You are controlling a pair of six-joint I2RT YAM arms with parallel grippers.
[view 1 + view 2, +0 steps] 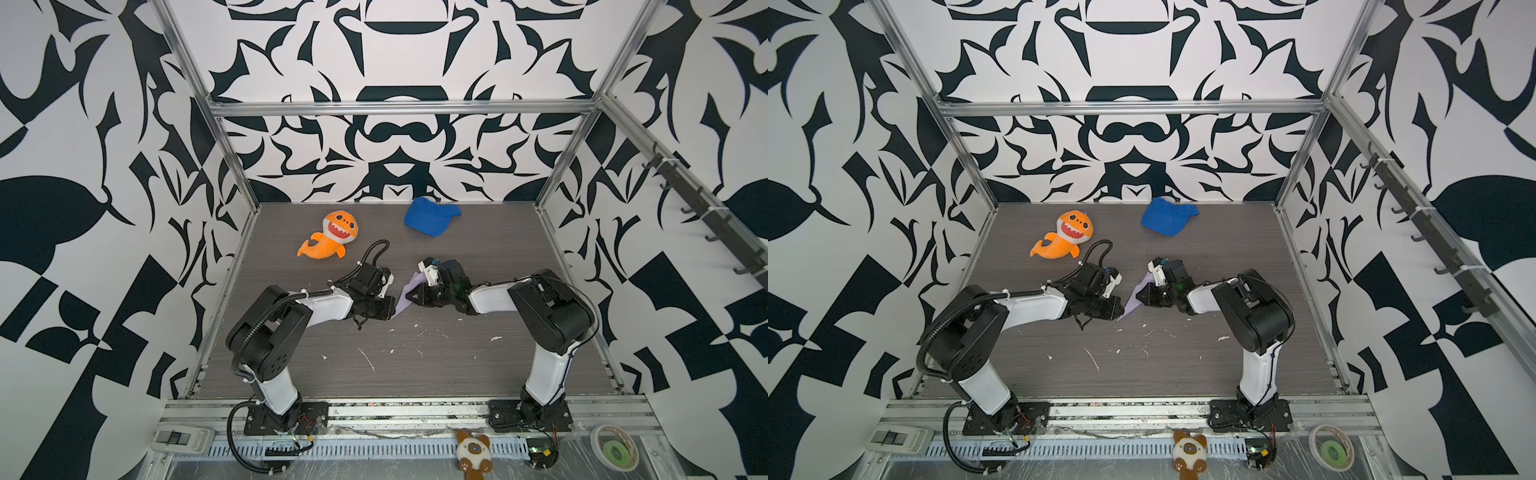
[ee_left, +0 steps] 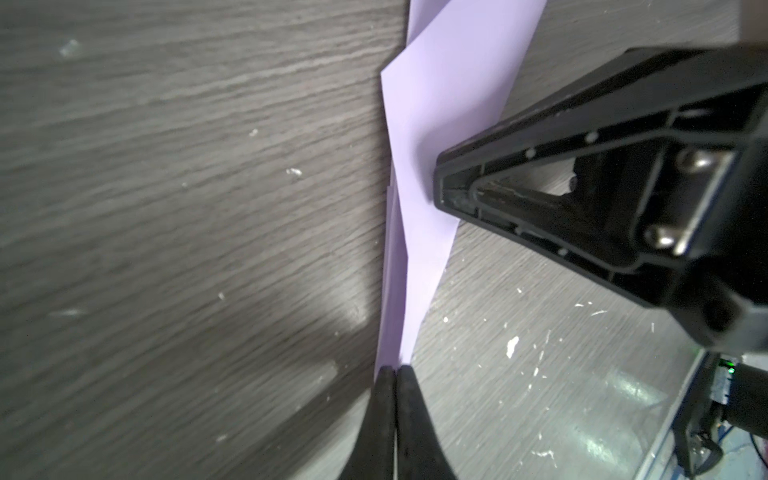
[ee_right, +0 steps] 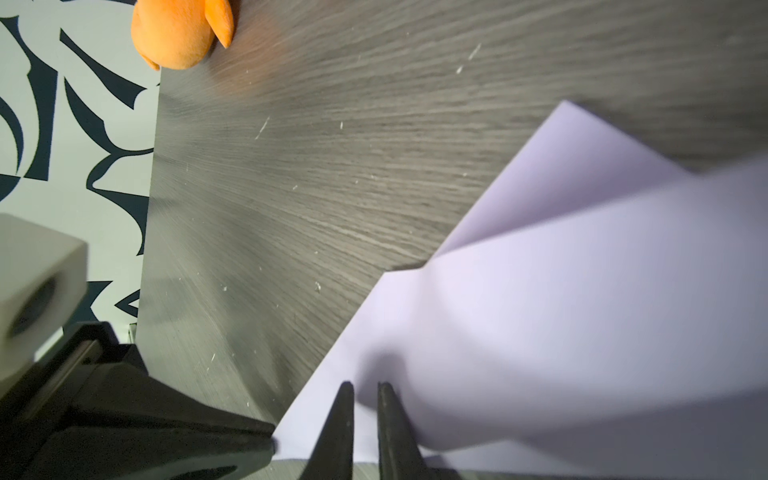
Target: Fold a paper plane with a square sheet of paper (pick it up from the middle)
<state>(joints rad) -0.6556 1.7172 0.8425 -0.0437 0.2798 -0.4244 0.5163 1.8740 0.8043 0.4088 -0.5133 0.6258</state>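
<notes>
So the left hand is clamped shut on the pointy end of the folded lavender paper, which is down by the dark wood tabletop, right between the two hands. My guess is that it's anchoring that tip so the layers don't slide. The right hand comes in from the opposite side with its tips against the paper, partway along from the left hand's pinch. There's only a thin slit between its fingers, and I honestly can't tell if a layer is in there or if it's just pressing. It looks set up to work a wing crease. Farther out, past the left hand, an orange plush shark lies well clear. Past the right hand there's a blue cap near the back wall. No bins or boxes in sight.
</notes>
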